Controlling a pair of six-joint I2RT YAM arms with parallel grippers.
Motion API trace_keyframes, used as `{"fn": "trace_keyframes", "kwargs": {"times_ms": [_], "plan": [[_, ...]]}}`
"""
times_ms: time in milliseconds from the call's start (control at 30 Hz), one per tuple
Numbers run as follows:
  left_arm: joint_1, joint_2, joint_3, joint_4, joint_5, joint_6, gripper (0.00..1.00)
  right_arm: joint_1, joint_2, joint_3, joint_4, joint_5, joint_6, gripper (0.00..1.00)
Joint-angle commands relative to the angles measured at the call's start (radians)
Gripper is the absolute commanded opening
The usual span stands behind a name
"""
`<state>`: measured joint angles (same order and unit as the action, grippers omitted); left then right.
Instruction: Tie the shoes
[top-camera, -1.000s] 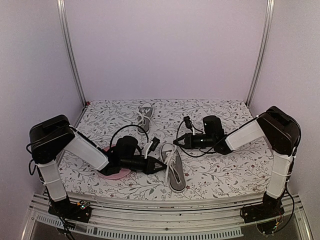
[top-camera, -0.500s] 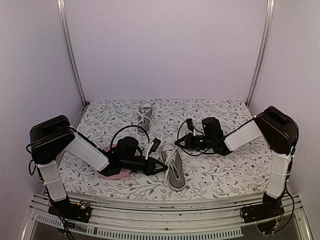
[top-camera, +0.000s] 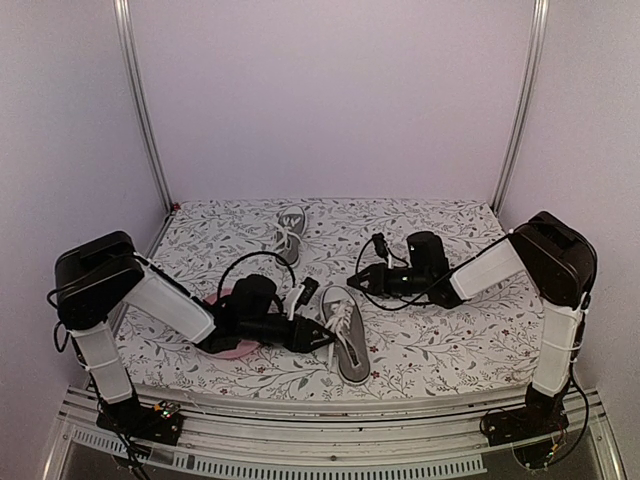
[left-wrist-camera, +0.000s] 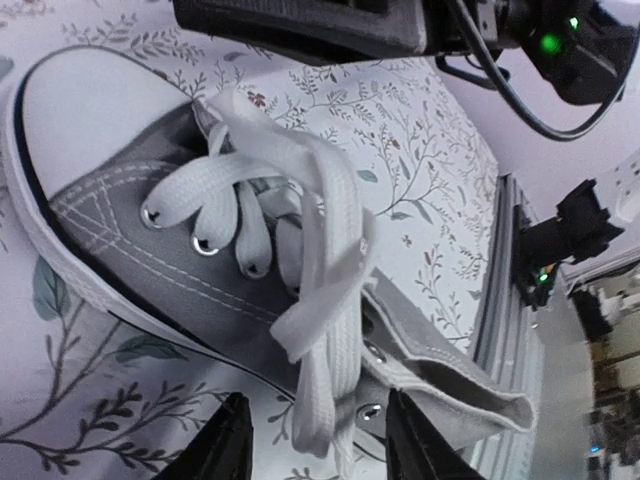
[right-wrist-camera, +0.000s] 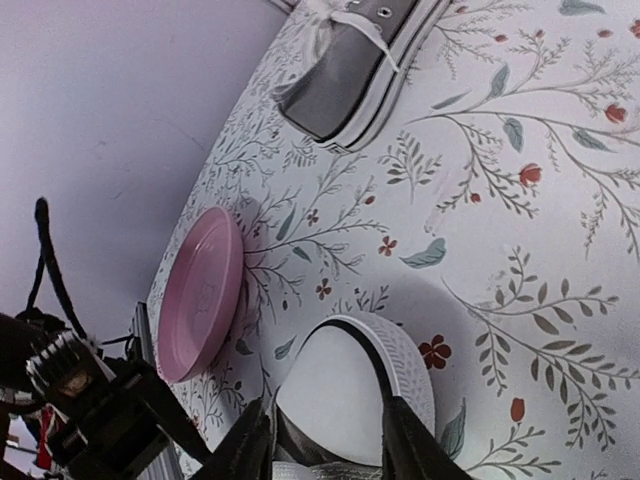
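While the near shoe (top-camera: 345, 335) lay front and centre, its mate (top-camera: 290, 228) at the back, the left claw (left-wrist-camera: 318, 440) stood half open astride a lace (left-wrist-camera: 322, 300) and the right claw (right-wrist-camera: 325, 440) gaped empty over the toe (right-wrist-camera: 335, 375), likely lining up grips.

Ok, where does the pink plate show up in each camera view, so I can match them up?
Top external: the pink plate lies low and left of centre, mostly covered by the left arm.
Left wrist: not in it.
Right wrist: the pink plate is at the left, seen at a slant.
Shared landmark: the near shoe, which fills the left wrist view; only its white toe shows at bottom centre of the right wrist view.
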<state>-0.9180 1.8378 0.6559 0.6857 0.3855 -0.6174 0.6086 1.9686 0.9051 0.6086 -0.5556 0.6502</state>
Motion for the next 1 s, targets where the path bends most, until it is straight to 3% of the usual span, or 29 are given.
{"fn": "trace_keyframes", "kwargs": {"times_ms": [0,133,267,467,567,967], "plan": [[0.004,-0.119,0.017,-0.096,-0.082,0.041,0.55,-0.009,-0.046,-0.006,0.019,-0.032,-0.063,0.46],[0.007,-0.174,0.042,-0.202,-0.121,0.078,0.63,-0.02,-0.126,-0.062,0.016,0.006,-0.089,0.6],[0.008,-0.154,0.124,-0.306,-0.133,0.104,0.65,-0.021,-0.188,-0.135,0.02,0.004,-0.123,0.62],[0.008,-0.051,0.235,-0.371,-0.106,0.127,0.64,0.009,-0.201,-0.217,0.058,-0.04,-0.091,0.49],[0.008,-0.013,0.268,-0.38,-0.094,0.128,0.59,0.036,-0.174,-0.218,0.078,-0.046,-0.078,0.42],[0.015,0.02,0.282,-0.379,-0.119,0.119,0.52,0.068,-0.078,-0.163,0.121,-0.075,-0.034,0.34]]}}
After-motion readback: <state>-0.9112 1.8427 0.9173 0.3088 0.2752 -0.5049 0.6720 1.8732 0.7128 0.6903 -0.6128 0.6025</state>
